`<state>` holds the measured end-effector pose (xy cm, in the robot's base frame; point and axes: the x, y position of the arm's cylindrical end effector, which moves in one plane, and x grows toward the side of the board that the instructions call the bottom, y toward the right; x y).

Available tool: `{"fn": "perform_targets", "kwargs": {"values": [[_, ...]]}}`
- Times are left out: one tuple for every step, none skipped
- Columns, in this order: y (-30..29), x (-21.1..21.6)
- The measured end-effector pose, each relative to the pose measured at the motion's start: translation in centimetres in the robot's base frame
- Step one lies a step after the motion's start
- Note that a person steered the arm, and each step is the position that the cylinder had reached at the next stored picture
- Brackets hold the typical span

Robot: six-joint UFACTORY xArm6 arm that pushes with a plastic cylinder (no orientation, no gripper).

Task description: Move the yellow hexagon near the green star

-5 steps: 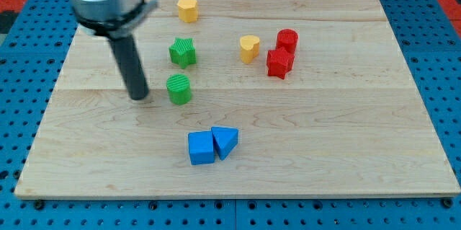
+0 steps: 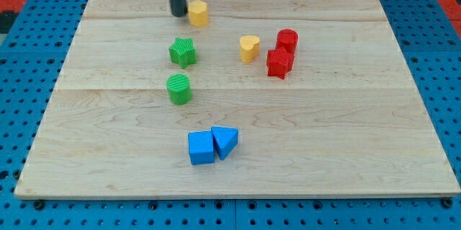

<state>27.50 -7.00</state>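
My rod is cut off by the frame's top edge; only its lower part shows, and I have no pincer to open or close, holding nothing. My tip [image 2: 177,14] stands at upper centre-left, just left of the yellow hexagon [image 2: 198,13], seemingly touching it. The hexagon is small, upright, bright yellow. The green star [image 2: 183,52] lies below it, apart.

Yellow hexagon [image 2: 198,13], green star [image 2: 183,52], red blocks [image 2: 280,63], blue blocks [image 2: 202,148], pale wooden board [image 2: 346,115]
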Motion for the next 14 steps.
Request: {"fn": "perform_targets", "kwargs": {"values": [[1.0, -2.4], [2.9, -3.1], [3.6, -4.2], [6.1, -4.4], [11.3, -2.3], [8.8, -2.5], [7.2, -4.4], [6.0, -3.2], [9.2, -4.5], [9.5, -2.8], [8.2, -1.0], [6.2, -1.0], [4.5, -1.0], [3.6, -1.0]]}}
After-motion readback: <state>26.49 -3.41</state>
